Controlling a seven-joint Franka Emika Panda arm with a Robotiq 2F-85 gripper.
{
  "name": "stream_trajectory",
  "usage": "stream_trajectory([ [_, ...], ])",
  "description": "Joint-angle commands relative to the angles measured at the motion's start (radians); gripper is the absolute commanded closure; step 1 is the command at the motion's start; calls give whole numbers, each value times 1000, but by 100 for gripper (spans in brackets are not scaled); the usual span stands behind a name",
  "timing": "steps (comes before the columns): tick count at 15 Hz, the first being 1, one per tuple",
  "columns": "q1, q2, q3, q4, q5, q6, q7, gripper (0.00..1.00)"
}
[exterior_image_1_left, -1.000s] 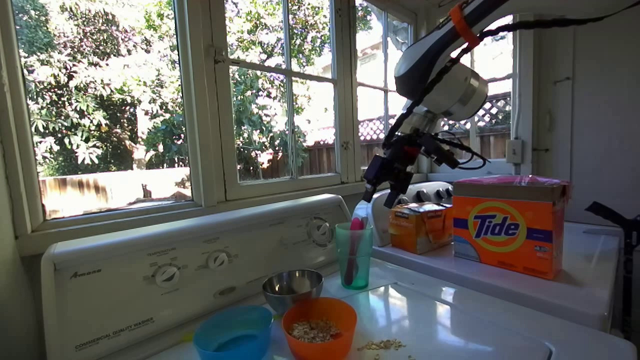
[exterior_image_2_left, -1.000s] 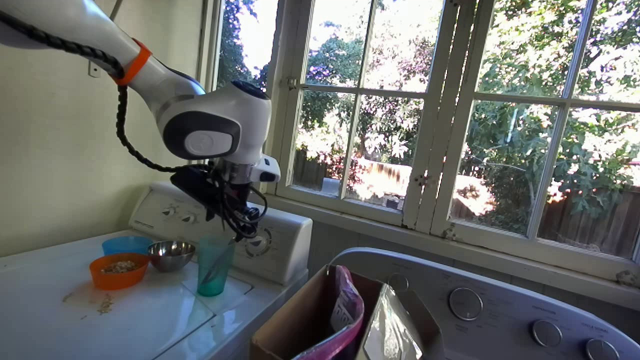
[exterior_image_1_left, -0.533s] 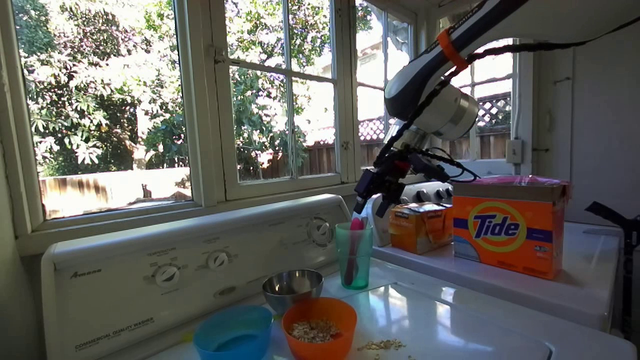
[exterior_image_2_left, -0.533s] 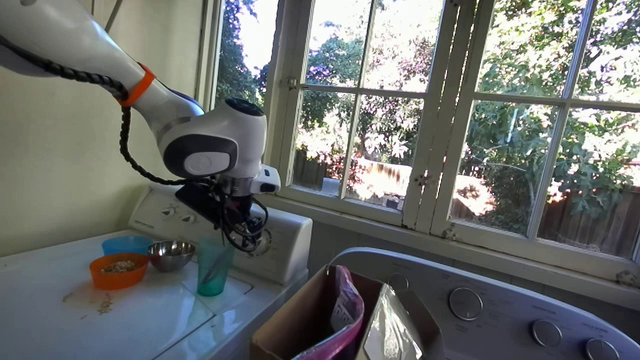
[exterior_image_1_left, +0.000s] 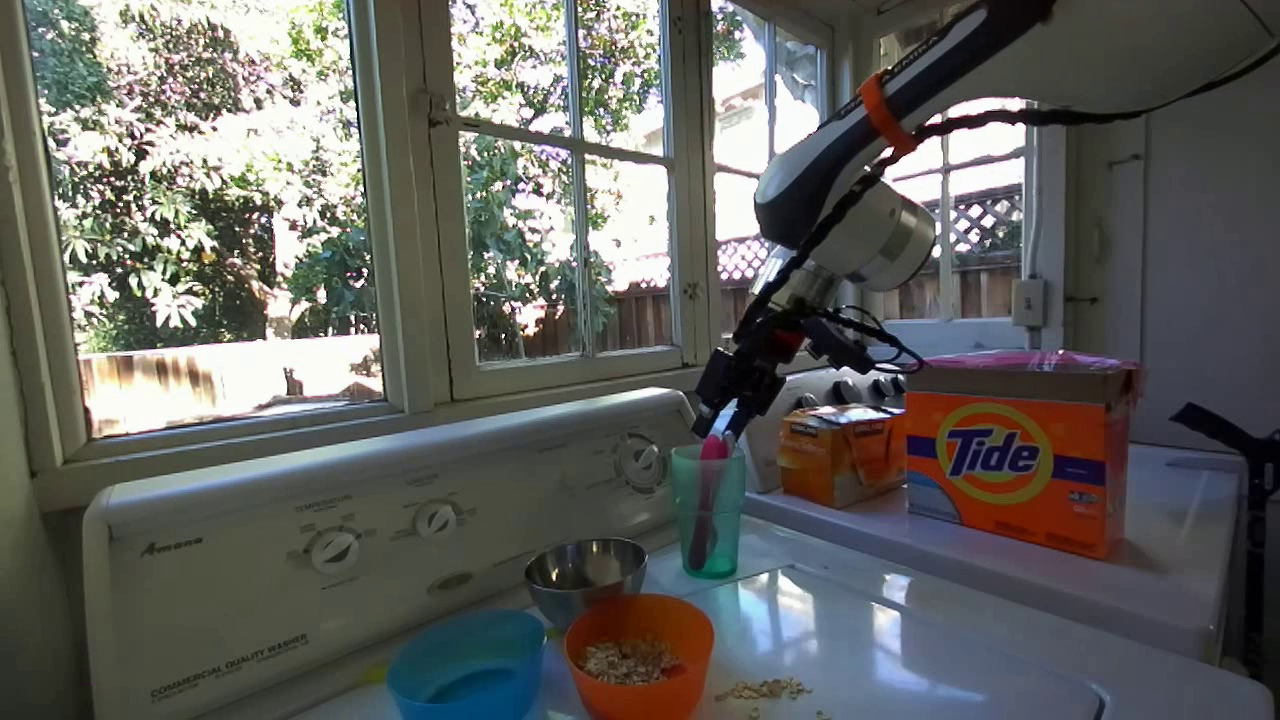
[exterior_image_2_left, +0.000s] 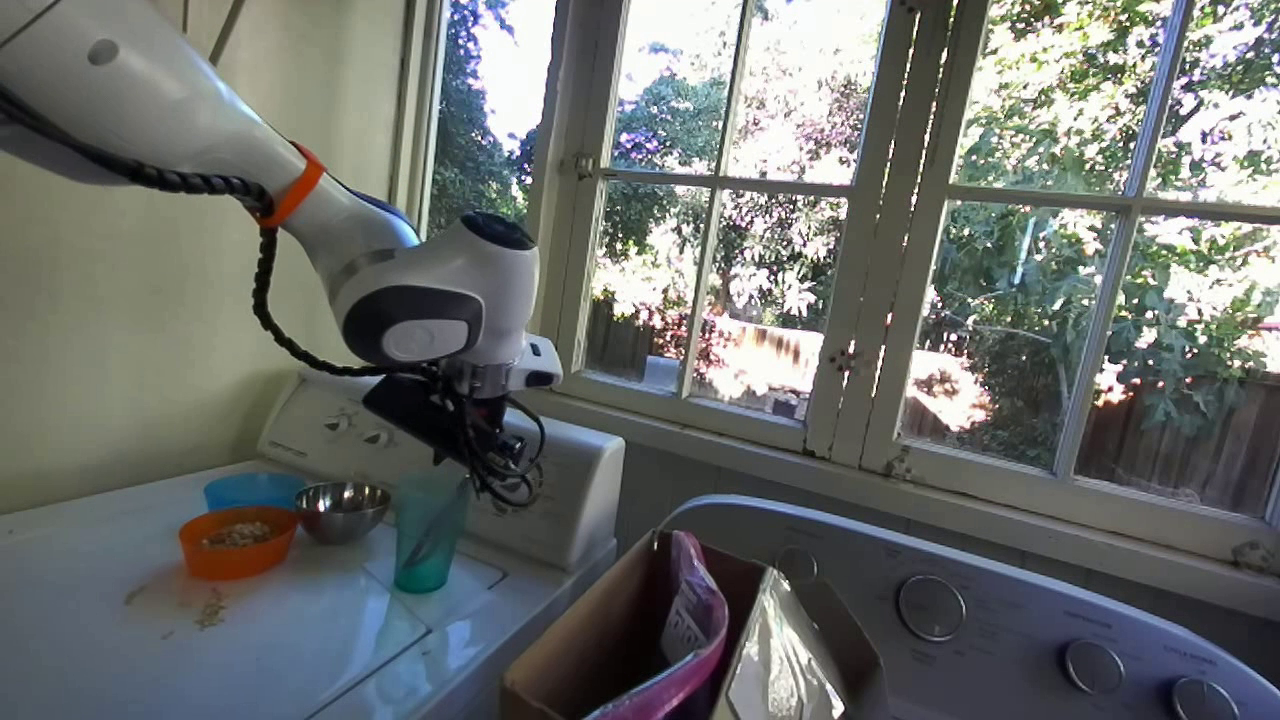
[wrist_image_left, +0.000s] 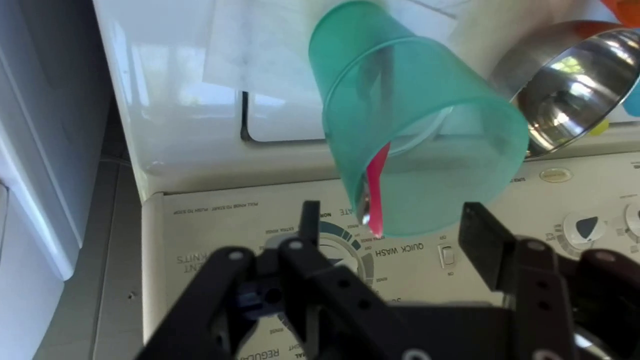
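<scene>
Plainly, everything turns on how the gripper stands to the pink handle in the translucent green tumbler. In the wrist view the handle's upper end lies at about 9 o'clock from the middle of the opening, within the span of the two fingers but nearer the one on the 9 o'clock side. Its long axis runs roughly from 12 to 6, while the fingers face each other from 9 to 3, so a closing stroke would, I judge, cross the handle squarely. The fingers are parted, with no sign of a grip; whether either brushes the tumbler's rim I cannot tell. A shiny metal piece rests just beside the handle, at its 9 o'clock, so a pinch could well catch both. In an exterior view the fingertips hover just above the tumbler, at its 12 o'clock, and the handle leans slightly inside it, from 1 down toward 7. There the tumbler stands on the Amana washer, with the stainless steel bowl at its 8 o'clock, near but apart.
</scene>
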Motion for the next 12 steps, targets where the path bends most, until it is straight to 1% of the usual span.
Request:
stream_trajectory([
  [1, -50, 38, 45, 65, 15, -82, -92, 27],
  [4, -59, 32, 39, 73, 9, -132, -115, 26],
  [7, -61, 20, 33, 69, 11, -175, -120, 39],
  [8, -57, 19, 29, 69, 8, -182, -117, 38],
  [9, -55, 21, 27, 72, 7, -189, -116, 45],
  [10, -53, 22, 26, 73, 6, -193, -117, 43],
  [12, -49, 21, 22, 73, 3, -202, -113, 48],
])
